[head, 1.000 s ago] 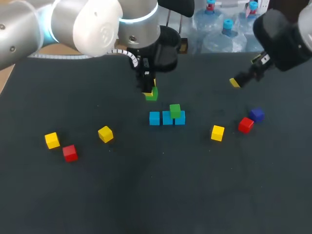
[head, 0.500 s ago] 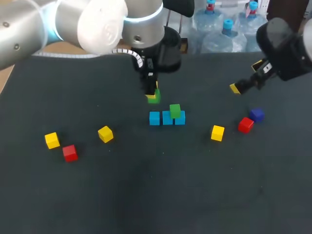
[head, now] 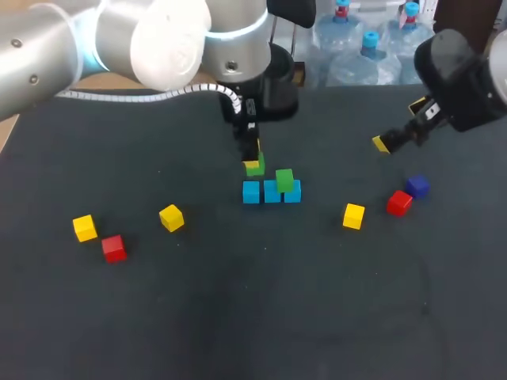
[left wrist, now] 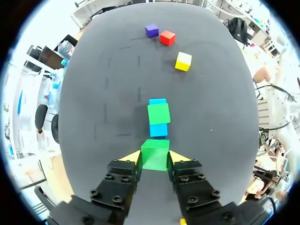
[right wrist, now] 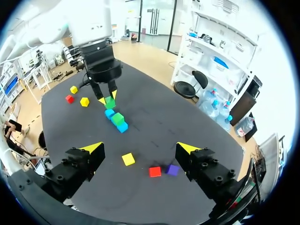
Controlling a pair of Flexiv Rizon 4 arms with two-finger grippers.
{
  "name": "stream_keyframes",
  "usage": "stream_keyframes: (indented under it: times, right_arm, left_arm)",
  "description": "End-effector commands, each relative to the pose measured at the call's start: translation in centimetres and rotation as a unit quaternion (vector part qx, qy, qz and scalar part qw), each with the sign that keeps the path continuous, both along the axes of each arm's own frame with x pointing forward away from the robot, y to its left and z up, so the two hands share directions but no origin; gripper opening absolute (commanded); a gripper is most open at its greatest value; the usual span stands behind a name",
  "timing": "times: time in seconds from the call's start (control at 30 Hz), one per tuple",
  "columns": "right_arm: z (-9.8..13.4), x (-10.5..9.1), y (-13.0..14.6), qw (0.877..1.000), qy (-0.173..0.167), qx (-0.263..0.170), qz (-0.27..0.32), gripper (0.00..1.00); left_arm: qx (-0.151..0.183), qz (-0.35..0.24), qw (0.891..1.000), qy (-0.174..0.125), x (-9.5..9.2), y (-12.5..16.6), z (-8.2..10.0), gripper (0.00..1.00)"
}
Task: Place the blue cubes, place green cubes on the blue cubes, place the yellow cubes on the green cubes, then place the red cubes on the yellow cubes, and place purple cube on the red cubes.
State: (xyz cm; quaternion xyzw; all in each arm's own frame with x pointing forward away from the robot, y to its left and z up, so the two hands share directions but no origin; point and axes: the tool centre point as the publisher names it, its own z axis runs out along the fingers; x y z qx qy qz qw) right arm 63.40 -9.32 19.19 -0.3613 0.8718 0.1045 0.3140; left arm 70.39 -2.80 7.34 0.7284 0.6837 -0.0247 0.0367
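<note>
Three blue cubes (head: 251, 192) lie in a row mid-table, and one green cube (head: 284, 180) sits on the right part of that row. My left gripper (head: 253, 161) is shut on a second green cube (head: 254, 167) (left wrist: 155, 154), which hangs just behind and above the row's left end. In the left wrist view the blue row (left wrist: 158, 129) and its green cube (left wrist: 159, 114) lie straight ahead of the fingers. My right gripper (right wrist: 140, 148) stands open and empty, high over the table's right side.
Two yellow cubes (head: 85, 228) (head: 171, 217) and a red cube (head: 114, 248) lie at the left. At the right lie another yellow cube (head: 353, 215), a red cube (head: 399, 203) and the purple cube (head: 417, 186). The table is dark cloth.
My left gripper has carried the green cube right and down, closer to the blue row's left end. The right arm shifted slightly at first, then held still.
</note>
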Motion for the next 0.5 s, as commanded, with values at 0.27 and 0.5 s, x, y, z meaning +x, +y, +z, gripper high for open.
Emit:
stream_keyframes:
  times: [0.27, 0.5]
  right_arm:
    - [-0.1, -0.3, 0.0, 1.0, -0.007, -0.002, -0.006, 1.0]
    - [-0.1, -0.3, 0.0, 1.0, -0.007, -0.002, -0.006, 1.0]
  left_arm:
    - [0.005, 0.001, 1.0, 0.006, -1.1, -0.4, -0.4, 0.0]
    - [0.006, 0.014, 1.0, 0.014, -1.5, -0.7, -1.1, 0.0]
